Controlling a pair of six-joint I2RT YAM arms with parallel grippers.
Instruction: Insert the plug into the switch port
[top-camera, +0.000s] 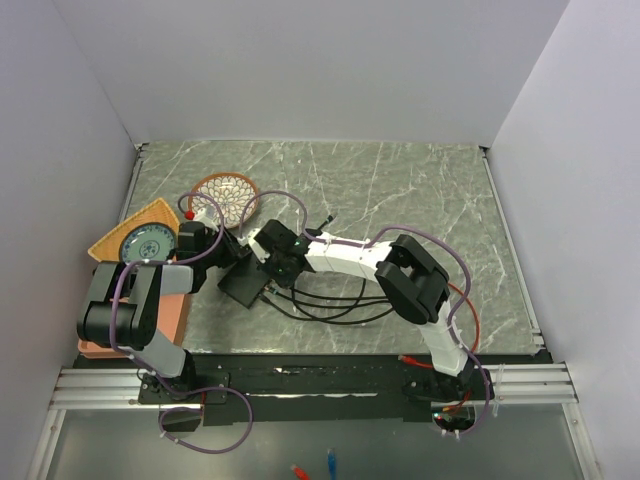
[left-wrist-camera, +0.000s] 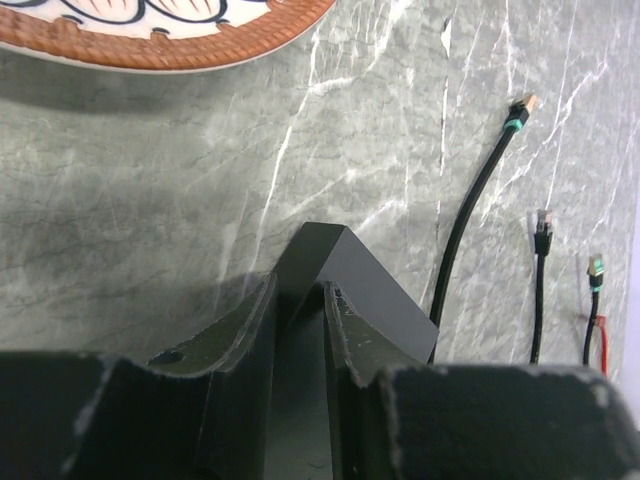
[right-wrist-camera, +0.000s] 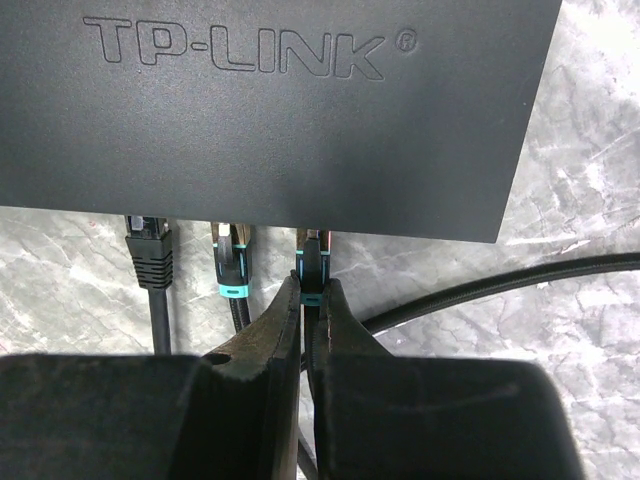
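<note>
The switch (right-wrist-camera: 300, 110) is a flat matte-black TP-LINK box; it also shows in the top view (top-camera: 240, 287) and in the left wrist view (left-wrist-camera: 375, 295). My left gripper (left-wrist-camera: 300, 300) is shut on one corner of it. My right gripper (right-wrist-camera: 308, 292) is shut on a black plug with a teal band (right-wrist-camera: 313, 262), whose tip is at a socket on the switch's near edge. How deep it sits is hidden. Two other plugs, a black one (right-wrist-camera: 150, 250) and a teal-banded one (right-wrist-camera: 232, 268), sit in sockets to its left.
A round patterned dish (top-camera: 227, 193) lies behind the switch, and its rim shows in the left wrist view (left-wrist-camera: 150, 50). An orange triangular plate (top-camera: 140, 238) and an orange box (top-camera: 178, 305) are at the left. Loose cable ends (left-wrist-camera: 520, 110) and black cable loops (top-camera: 330, 305) lie on the marble table.
</note>
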